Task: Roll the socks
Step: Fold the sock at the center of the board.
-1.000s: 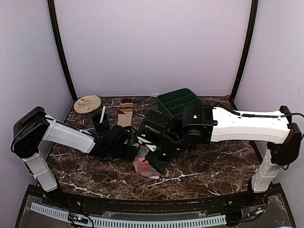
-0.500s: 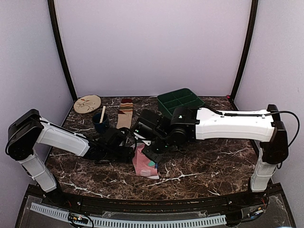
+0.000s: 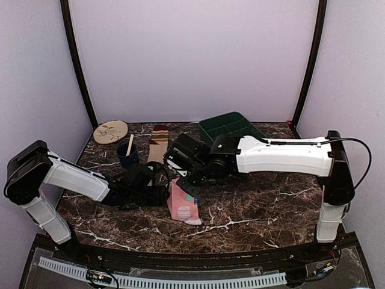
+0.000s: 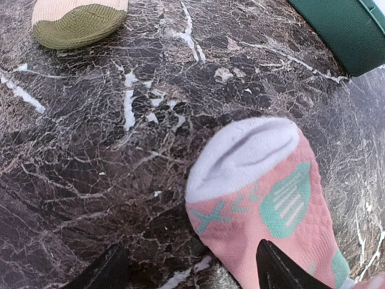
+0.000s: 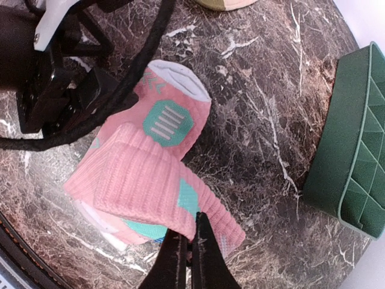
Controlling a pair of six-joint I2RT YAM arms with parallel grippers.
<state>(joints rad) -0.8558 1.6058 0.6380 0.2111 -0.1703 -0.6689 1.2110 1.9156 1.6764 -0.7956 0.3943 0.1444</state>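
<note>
Right gripper [image 5: 194,232] is clenched fully, its tips pressed against the edge of the pink sock [image 5: 150,174] where the ribbed part is doubled over. Whether any fabric is actually nipped between them cannot be told from the wrist view. Left gripper [image 4: 189,259] is spread wide with nothing held, set low at the white toe end of the same sock.

Position: the pink sock is found on the marble table [image 3: 271,198], left of the green tray [image 3: 221,117] and nearer the arm bases than it. The tan striped sock [image 3: 159,144] is laid flat left of the tray, about level with it and apart from the pink one. No gripper is on it.

Handling, as judged: both socks are taken to be light, limp knit with no stiffness, neither fragile nor slippery. A fold is likely to spring open unless pinned. Hold is best taken at the rolled edge, with the flat end pressed down by the other gripper.

Count: two socks, one pink and one tan. Two grippers. One tray.
</note>
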